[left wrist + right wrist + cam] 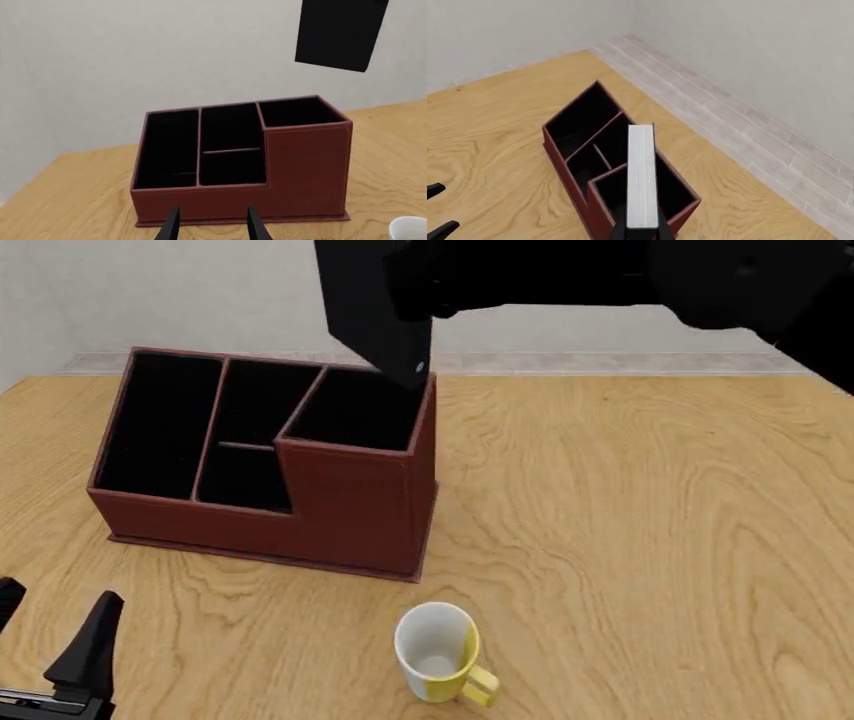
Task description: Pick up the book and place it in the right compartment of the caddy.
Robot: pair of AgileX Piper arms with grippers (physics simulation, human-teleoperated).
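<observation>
My right tool [642, 231], clamped on the book [642, 175], holds it upright above the caddy's [350, 515] right compartment [354, 412]; my left tool [212, 224] idles apart.

Book [340, 32] above caddy [267, 170], right side

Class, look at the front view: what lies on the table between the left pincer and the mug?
Nothing: between the left pincer and the mug the front view shows only bare wooden table.
</observation>
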